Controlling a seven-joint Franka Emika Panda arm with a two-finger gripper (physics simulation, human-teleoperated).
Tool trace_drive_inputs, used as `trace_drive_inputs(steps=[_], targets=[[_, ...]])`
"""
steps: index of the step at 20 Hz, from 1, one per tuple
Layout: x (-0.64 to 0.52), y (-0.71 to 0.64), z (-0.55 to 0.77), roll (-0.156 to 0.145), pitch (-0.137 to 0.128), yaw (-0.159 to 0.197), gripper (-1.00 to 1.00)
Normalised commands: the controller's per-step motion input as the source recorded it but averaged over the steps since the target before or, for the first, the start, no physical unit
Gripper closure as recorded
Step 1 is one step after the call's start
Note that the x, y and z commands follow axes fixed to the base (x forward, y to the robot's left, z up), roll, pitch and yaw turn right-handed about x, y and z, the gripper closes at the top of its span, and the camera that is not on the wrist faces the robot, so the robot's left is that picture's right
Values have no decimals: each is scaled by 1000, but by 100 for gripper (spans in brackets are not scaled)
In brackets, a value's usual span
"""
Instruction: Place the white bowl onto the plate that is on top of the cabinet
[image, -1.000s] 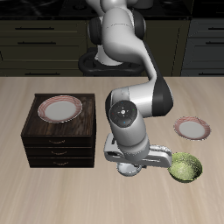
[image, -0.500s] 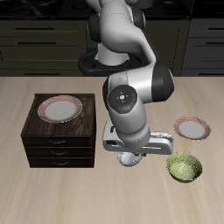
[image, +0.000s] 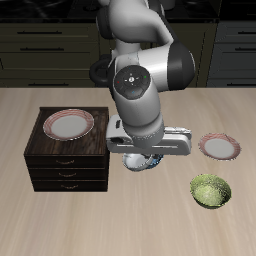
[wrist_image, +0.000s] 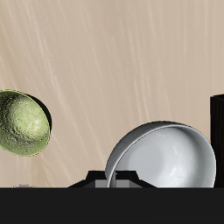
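My gripper (image: 142, 160) hangs above the table beside the cabinet (image: 62, 158), between it and the green bowl. It is shut on the rim of the white bowl (image: 140, 163), which is lifted off the table. In the wrist view the white bowl (wrist_image: 166, 157) hangs tilted from the gripper (wrist_image: 114, 180), plain white inside, with bare table beneath it. The plate (image: 68, 123), with its wide reddish-pink rim, lies on top of the dark-brown cabinet, with nothing on it. An edge of the cabinet (wrist_image: 217, 131) shows in the wrist view.
A larger green bowl (image: 211, 190) (wrist_image: 22, 122) stands near the table's front edge. A smaller pink-rimmed plate (image: 220, 147) lies on the table behind it. The blue-patterned bowl is mostly hidden behind the gripper. The arm's bulky links stand over the table's middle.
The gripper has risen with the white bowl and moved back from the table's front edge, away from the green bowl. The plates and the green bowl have not moved.
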Motion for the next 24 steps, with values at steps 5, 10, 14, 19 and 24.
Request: trace_drive_inputs(steps=[5,10,14,19,24], targets=[[-202,-154,458,-6,-65,18,100],[-201,-78,408,3,-62,14,100],[-230,-43,340,12,-31,10,100],[-351,23,436,17,-36,17,100],[-282,92,319,31,-14,44,100]])
